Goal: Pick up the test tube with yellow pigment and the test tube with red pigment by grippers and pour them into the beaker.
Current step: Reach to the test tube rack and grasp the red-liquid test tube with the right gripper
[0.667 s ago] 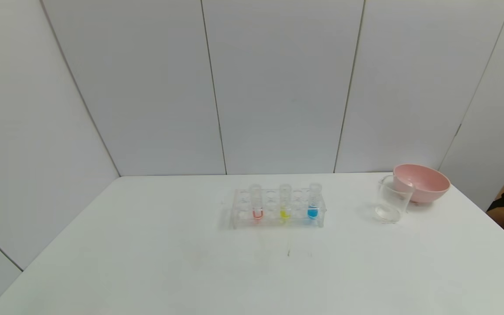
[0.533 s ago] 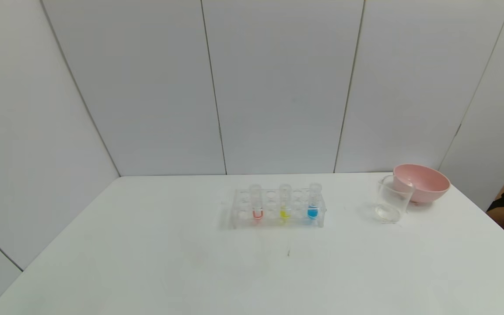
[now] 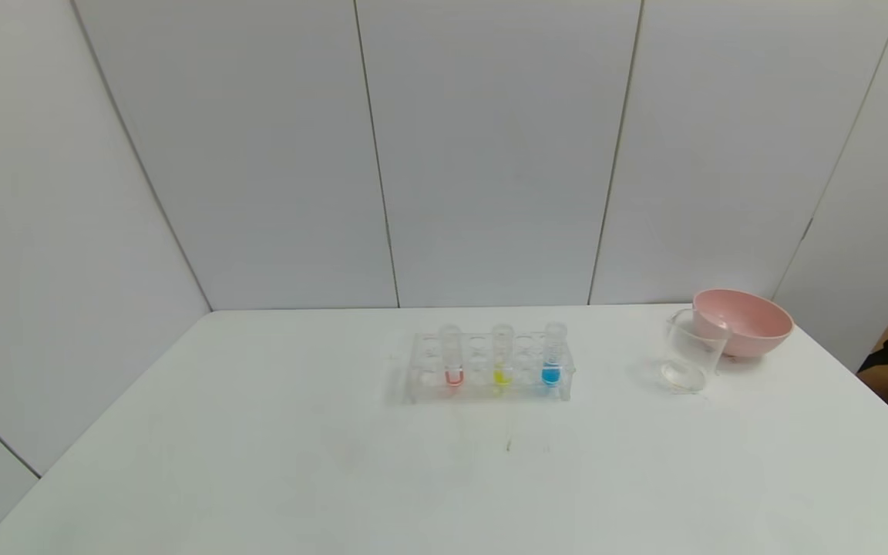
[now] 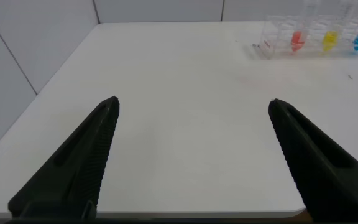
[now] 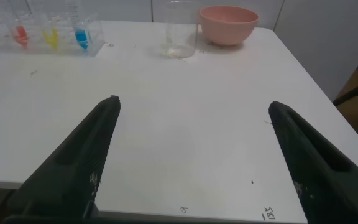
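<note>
Both tools wide apart, low over near desk edge, holding nothing.
Red tube (image 3: 453, 359) and yellow tube (image 3: 502, 356) upright in rack (image 3: 488, 368) mid-desk (image 3: 259, 447); beaker (image 3: 692, 351) at 3 o'clock from rack, ahead and to the right of left tool (image 4: 191, 155), straight ahead of right tool (image 5: 191, 155).

A small lab-style test booth: a white worktop (image 3: 259, 462) closed in by plain grey-white wall panels (image 3: 490, 154), carrying a clear rack (image 3: 488, 368) of tubes with red, yellow and blue liquid, a beaker (image 3: 691, 351) and a pink bowl (image 3: 745, 322), all well beyond the fingers.
</note>
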